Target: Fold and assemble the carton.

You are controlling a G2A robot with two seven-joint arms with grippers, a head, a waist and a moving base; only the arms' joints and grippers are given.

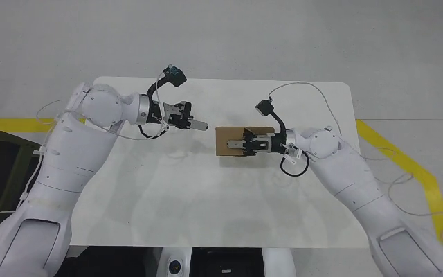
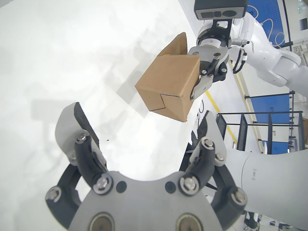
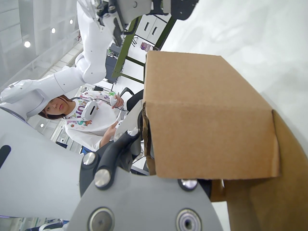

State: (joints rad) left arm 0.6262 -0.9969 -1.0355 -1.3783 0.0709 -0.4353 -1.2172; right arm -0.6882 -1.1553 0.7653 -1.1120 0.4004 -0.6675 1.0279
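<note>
Carton [image 1: 223, 135] of brown cardboard, box-shaped, is hanging in the right gripper [image 1: 235, 144] over the white rectangular bench [image 1: 208, 208]. Its shadow is lying on the bench apart from the carton, so the carton seems to be lifted off the surface. The right gripper is clamping one wall of the carton at the carton's open end, where a loose flap [image 2: 179, 45] is sticking out. The carton's closed end, with its flaps interlocked, is facing the left gripper [image 2: 142, 126]. The left gripper is hovering near the carton without touching it, pointing towards the carton, its fingers [image 2: 79, 121] standing wide apart and holding nothing.
</note>
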